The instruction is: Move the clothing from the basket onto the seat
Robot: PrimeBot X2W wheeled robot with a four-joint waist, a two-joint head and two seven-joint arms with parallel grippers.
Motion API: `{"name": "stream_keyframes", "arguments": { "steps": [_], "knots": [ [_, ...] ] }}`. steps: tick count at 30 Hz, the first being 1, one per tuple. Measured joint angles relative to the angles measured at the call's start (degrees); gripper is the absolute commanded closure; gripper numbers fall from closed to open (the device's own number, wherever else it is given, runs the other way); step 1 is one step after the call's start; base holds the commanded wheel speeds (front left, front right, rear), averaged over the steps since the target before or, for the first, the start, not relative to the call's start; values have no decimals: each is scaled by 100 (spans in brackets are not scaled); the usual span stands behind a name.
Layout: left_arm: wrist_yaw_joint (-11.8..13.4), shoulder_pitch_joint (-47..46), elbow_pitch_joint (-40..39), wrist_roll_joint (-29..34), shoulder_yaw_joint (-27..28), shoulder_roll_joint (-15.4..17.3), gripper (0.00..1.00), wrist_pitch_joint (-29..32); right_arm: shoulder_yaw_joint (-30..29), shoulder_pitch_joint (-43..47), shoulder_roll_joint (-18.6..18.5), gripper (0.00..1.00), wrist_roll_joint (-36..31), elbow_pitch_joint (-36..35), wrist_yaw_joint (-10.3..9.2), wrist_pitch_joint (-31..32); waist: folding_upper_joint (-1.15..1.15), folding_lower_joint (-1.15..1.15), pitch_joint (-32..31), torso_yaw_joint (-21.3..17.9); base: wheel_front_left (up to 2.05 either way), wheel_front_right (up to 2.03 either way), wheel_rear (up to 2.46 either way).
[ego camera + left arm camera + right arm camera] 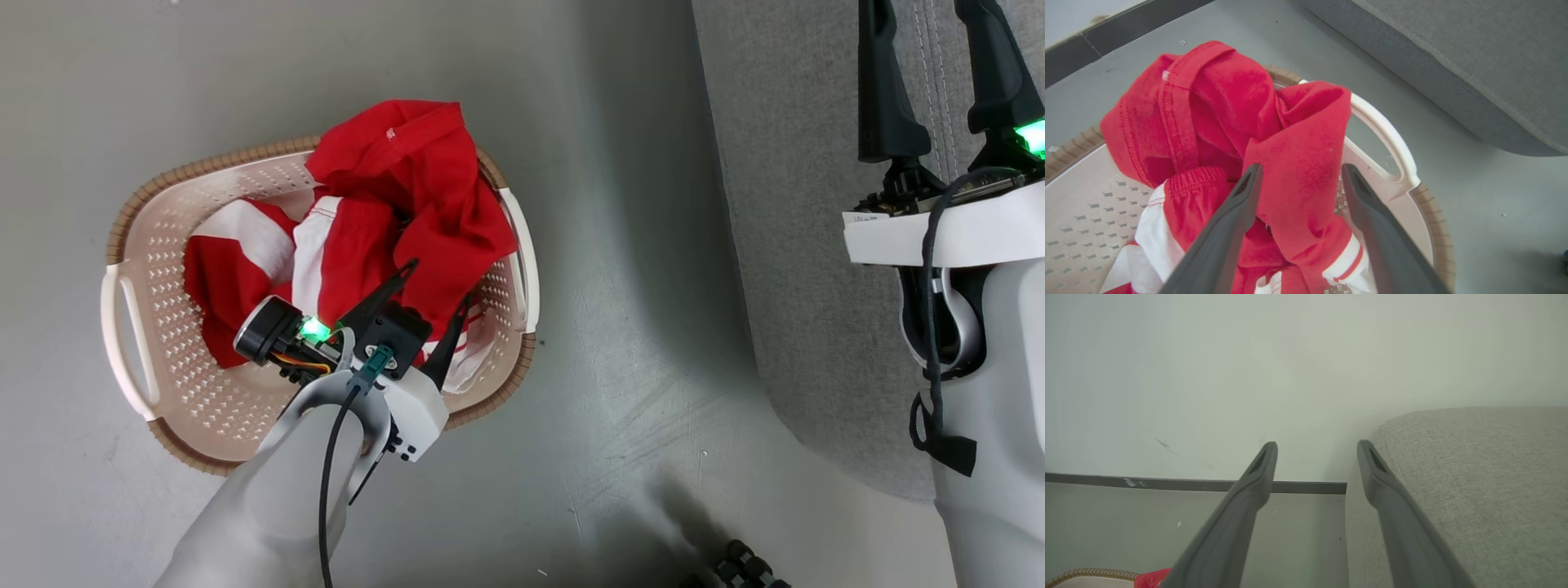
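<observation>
The clothing point(408, 171) is a heap of red fabric with white panels, lying in the cream basket point(163, 327) on the floor and spilling over its far rim. My left gripper point(442, 282) is down in the basket and open, its fingers point(1249, 183) on either side of a raised red fold point(1298, 163) without pinching it. The grey seat point(784, 204) stands to the right of the basket. My right gripper point(939, 49) hangs open above the seat with nothing in it; between its fingers point(1261, 465) I see the wall, beside them the seat's edge point(1474, 477).
Grey floor point(620, 367) separates the basket from the seat. A pale wall with a dark baseboard point(1167, 484) runs behind both. A dark ribbed object point(739, 567) lies at the bottom edge of the head view. The basket's brown rim point(1090, 573) and a scrap of red cloth point(1151, 577) appear in the right wrist view's lower left corner.
</observation>
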Motion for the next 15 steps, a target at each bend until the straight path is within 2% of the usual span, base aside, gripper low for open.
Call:
{"name": "stream_keyframes", "arguments": {
  "steps": [5,10,15],
  "knots": [
    [22,-152,113,27,1,3,0,0,4,-121,0,0,109,5,0,0,0,0,151,-108,0,0,0],
    [145,-319,272,45,91,8,0,-1,11,-240,1,0,185,11,0,0,0,0,284,-208,0,0,0],
    [207,-443,423,44,225,152,0,-1,26,-341,0,0,238,16,0,0,0,0,396,-297,0,0,0]
  ]
}}
